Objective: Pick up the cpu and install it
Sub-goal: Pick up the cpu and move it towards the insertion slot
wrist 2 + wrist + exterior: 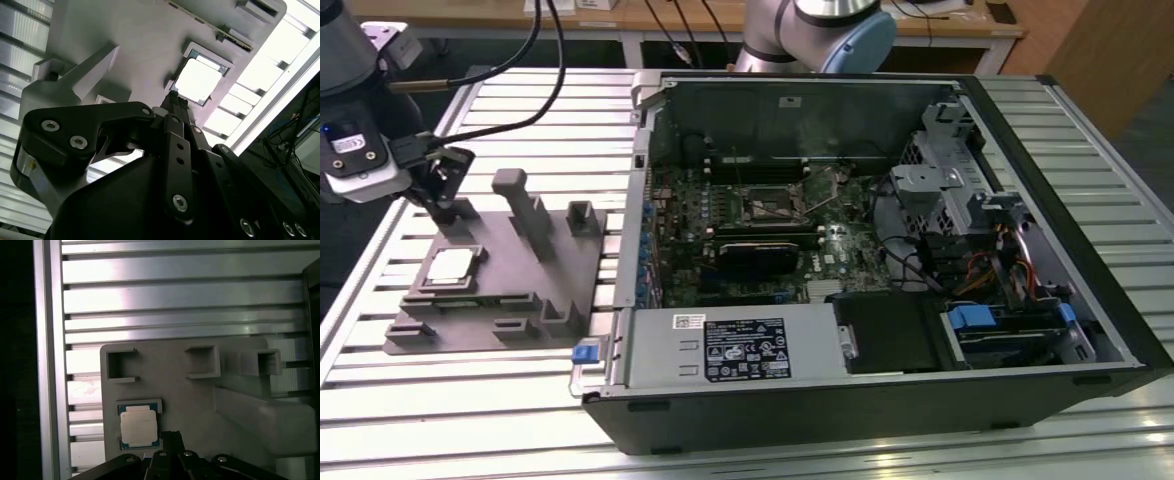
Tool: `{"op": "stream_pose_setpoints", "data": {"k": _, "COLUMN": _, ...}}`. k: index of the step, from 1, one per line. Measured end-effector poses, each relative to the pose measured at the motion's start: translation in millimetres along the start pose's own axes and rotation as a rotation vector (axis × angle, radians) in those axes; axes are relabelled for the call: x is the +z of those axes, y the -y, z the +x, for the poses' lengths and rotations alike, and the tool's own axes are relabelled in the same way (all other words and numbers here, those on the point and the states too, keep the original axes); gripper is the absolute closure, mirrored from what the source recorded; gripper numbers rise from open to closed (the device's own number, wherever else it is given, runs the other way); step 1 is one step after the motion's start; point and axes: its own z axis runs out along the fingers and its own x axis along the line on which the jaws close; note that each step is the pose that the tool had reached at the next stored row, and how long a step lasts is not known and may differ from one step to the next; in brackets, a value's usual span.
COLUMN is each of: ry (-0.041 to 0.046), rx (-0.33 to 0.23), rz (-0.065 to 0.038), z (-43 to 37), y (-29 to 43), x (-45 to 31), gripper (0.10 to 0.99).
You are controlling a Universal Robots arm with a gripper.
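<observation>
Where the cpu [451, 265] sits, exterior view: flat in a shallow pocket of the grey holder [520, 270] on the slatted table [494, 100], off to the exterior view's left of the open computer case [1067, 200].
Gripper [454, 216], exterior view: hangs over the holder, near the cpu but apart from it, carrying nothing.
Socket [767, 205], exterior view: on the board inside the case, well apart from the cpu. It looks bare from here, and I can't tell the latch position.
Cpu [198, 80], second wrist view: bright metal top, framed by the pocket rim in the holder [135, 45].
Gripper [175, 95], second wrist view: fingers [175, 150] pressed together, nothing between them. The tips line up with one edge of the cpu; I can't tell the height gap.
Cpu [139, 427], first wrist view: square in its pocket, green border round the metal top.
Gripper [171, 436], first wrist view: closed tips just beside the cpu's edge, above the holder [200, 400].
Progress: my read is zero steps done. The chip is not yet grasped, so pick, transfer and seating in the socket are all outstanding.
</observation>
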Motion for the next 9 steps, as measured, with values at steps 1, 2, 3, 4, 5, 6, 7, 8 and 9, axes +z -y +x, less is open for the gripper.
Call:
{"op": "stream_pose_setpoints", "data": {"k": 1, "ry": 0.0001, "rx": 0.000, "rz": 0.000, "z": 0.4, "y": 0.4, "x": 1.1, "gripper": 0.980}}
{"op": "stream_pose_setpoints", "data": {"k": 2, "ry": 0.0002, "rx": 0.000, "rz": 0.000, "z": 0.8, "y": 0.7, "x": 2.2, "gripper": 0.980}}
{"op": "stream_pose_setpoints", "data": {"k": 3, "ry": 0.0002, "rx": 0.000, "rz": 0.000, "z": 1.4, "y": 1.0, "x": 3.1, "gripper": 0.980}}
{"op": "stream_pose_setpoints", "data": {"k": 4, "ry": 0.0002, "rx": 0.000, "rz": 0.000, "z": 2.1, "y": 1.2, "x": 4.1, "gripper": 0.980}}
{"op": "stream_pose_setpoints", "data": {"k": 5, "ry": 0.0002, "rx": 0.000, "rz": 0.000, "z": 2.7, "y": 1.4, "x": 5.0, "gripper": 0.980}}
{"op": "stream_pose_setpoints", "data": {"k": 6, "ry": 0.0002, "rx": 0.000, "rz": 0.000, "z": 3.4, "y": 1.6, "x": 6.0, "gripper": 0.980}}
{"op": "stream_pose_setpoints", "data": {"k": 7, "ry": 0.0001, "rx": 0.000, "rz": 0.000, "z": 4.0, "y": 1.8, "x": 6.9, "gripper": 0.980}}
{"op": "stream_pose_setpoints", "data": {"k": 8, "ry": 0.0001, "rx": 0.000, "rz": 0.000, "z": 4.6, "y": 2.0, "x": 7.8, "gripper": 0.980}}
{"op": "stream_pose_setpoints", "data": {"k": 9, "ry": 0.0002, "rx": 0.000, "rz": 0.000, "z": 5.1, "y": 2.1, "x": 8.7, "gripper": 0.980}}
